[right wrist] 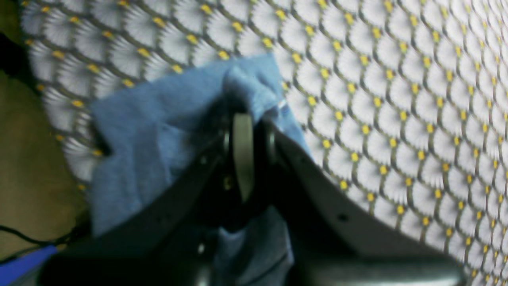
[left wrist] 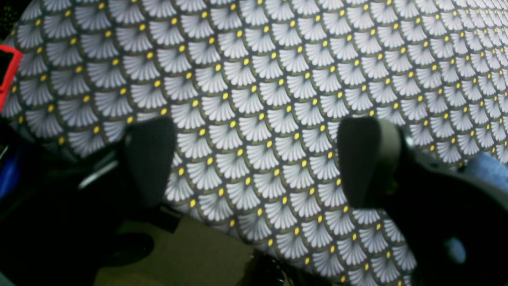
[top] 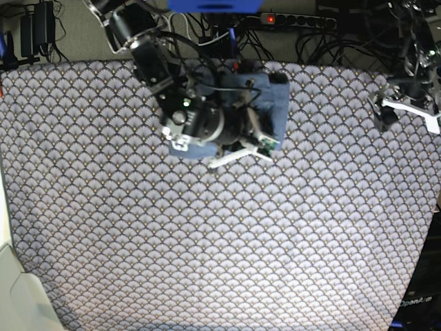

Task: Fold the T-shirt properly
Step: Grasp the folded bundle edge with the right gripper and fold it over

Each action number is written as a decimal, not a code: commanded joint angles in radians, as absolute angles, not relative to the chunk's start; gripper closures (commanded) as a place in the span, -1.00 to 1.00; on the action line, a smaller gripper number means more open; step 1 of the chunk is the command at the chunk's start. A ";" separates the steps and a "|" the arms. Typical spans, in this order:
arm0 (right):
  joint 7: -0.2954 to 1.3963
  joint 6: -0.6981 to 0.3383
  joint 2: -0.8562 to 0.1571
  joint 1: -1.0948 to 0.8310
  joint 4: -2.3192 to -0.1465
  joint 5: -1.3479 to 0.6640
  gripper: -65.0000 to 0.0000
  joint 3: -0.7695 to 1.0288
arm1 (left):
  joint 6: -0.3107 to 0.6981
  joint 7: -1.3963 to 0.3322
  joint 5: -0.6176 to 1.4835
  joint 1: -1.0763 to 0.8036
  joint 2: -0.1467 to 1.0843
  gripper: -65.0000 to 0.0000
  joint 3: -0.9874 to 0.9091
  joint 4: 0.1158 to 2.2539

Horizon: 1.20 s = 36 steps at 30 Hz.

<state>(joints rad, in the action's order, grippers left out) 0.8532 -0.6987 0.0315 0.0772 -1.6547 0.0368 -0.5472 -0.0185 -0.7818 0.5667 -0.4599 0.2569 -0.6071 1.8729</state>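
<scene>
The slate-blue T-shirt (top: 274, 100) lies bunched into a compact bundle near the far edge of the table, partly under my right arm. In the right wrist view my right gripper (right wrist: 243, 109) is shut on a raised fold of the T-shirt (right wrist: 154, 131), close to its edge. In the base view the right gripper (top: 265, 134) is over the bundle's right side. My left gripper (left wrist: 258, 159) is open and empty above bare table cover; in the base view it (top: 386, 114) hovers at the far right, well away from the shirt. No lettering shows.
The grey fan-scale table cover (top: 207, 234) spans the whole table. Cables and a power strip (top: 296, 21) lie beyond the far edge. A red object (left wrist: 8, 75) shows at the left edge of the left wrist view, and a blue patch (left wrist: 488, 169) at its right edge.
</scene>
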 commanded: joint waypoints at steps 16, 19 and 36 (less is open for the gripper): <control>0.829 -0.698 0.097 0.139 -1.664 0.019 1.00 -0.545 | -0.015 -0.759 0.570 -0.460 0.271 -0.95 -0.618 1.883; 0.829 -0.698 0.099 0.136 -1.659 0.019 1.00 -0.545 | -0.015 -0.759 0.570 -0.460 0.271 -0.95 -0.618 1.883; 0.834 -0.698 0.107 0.127 -1.650 0.019 -0.18 -0.578 | -0.015 -0.760 0.570 -0.460 0.271 -0.95 -0.616 1.883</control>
<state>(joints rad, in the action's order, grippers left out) 0.8669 -0.7013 0.0937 0.1040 -1.6249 0.0406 -0.5785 -0.0185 -0.7815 0.5667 -0.4595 0.2569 -0.6079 1.8706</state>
